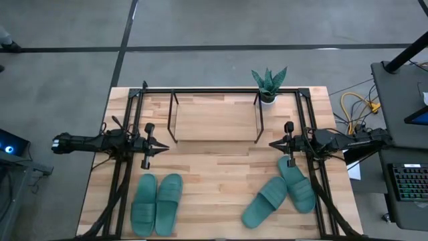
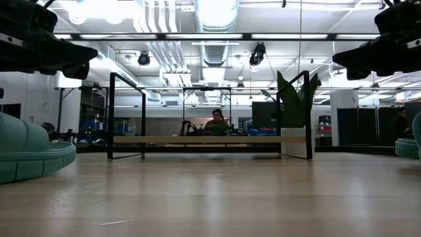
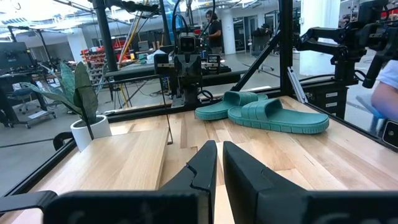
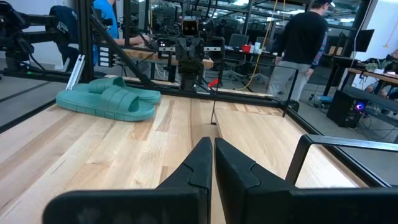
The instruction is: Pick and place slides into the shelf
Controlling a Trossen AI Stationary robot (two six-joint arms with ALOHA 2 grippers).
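The high view looks straight down on the whole desk (image 1: pixel 221 167), taking in the shelf (image 1: pixel 215 115), the plant (image 1: pixel 269 84) and both arms.

The low view sits at desk height, close to the wood, facing level across it to the shelf (image 2: pixel 210 139) and the room behind.

Each wrist view looks forward past its own hand, low over the desk, facing the opposite arm. The left wrist view shares the plant (image 3: pixel 84 102) with the high view; the right wrist view shares the shelf (image 4: pixel 336 155).
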